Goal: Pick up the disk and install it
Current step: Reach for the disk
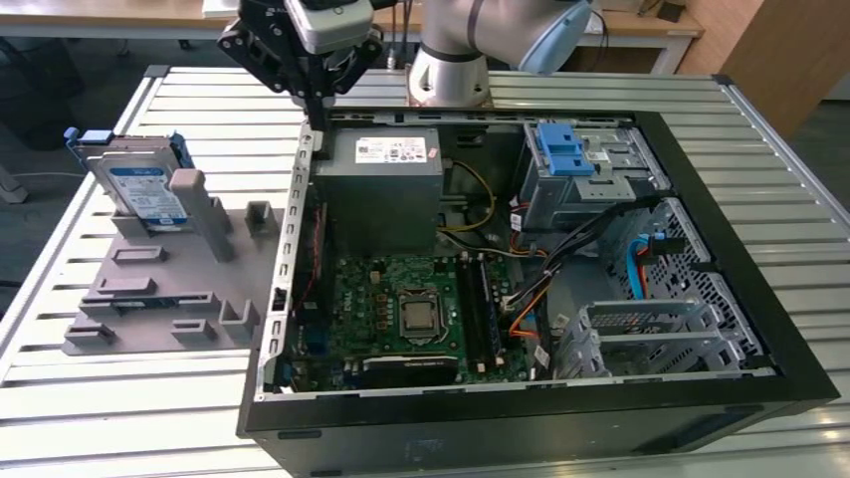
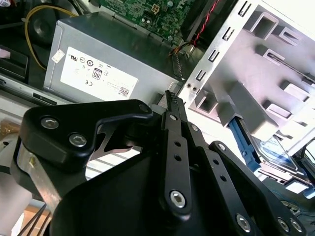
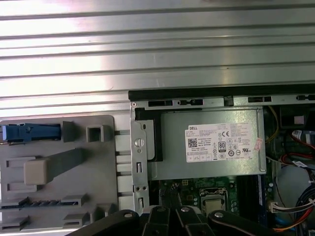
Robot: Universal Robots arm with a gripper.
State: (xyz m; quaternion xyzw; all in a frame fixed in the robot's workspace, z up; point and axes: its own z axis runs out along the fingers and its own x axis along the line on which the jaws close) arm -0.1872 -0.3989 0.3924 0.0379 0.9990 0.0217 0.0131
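Note:
The disk, a silver drive with a white-and-blue label in a blue carrier, stands upright in a grey holder at the exterior view's left. Its blue carrier edge shows in the first wrist view, and part of it in the second wrist view. My gripper hangs above the far left corner of the open computer case, to the right of the disk and apart from it. The black fingers meet at their tips with nothing between them.
Inside the case lie a grey power-supply box with a white sticker, a green motherboard and a grey cage with blue latches. The arm's base stands behind the case. All rests on a slatted metal table.

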